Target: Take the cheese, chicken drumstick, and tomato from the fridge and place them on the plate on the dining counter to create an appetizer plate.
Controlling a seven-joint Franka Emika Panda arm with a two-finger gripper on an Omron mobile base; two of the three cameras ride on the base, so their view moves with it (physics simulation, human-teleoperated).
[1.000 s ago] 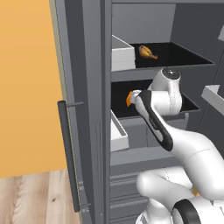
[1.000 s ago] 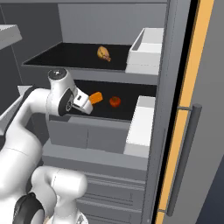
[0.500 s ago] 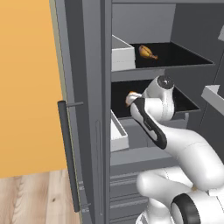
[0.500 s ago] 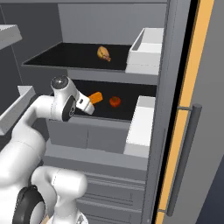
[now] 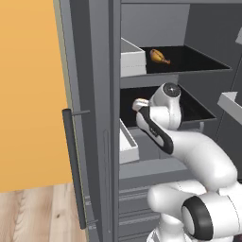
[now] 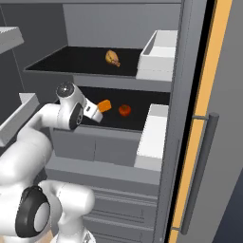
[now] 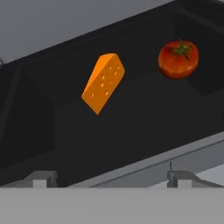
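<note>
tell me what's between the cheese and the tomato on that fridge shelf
Nothing: in the hand view, bare black shelf separates the cheese from the tomato.

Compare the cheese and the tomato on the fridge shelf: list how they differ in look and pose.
Shape: the cheese is an angular wedge; the tomato is a round ball.
Colour: the cheese is orange with small holes; the tomato is red with a green stem.
Pose: in the hand view the cheese lies slanted on its side, while the tomato sits stem up.
Both rest apart on the same black shelf, with the open gripper in front of them.

Open shelf space around cheese (image 7: 103,82)
</note>
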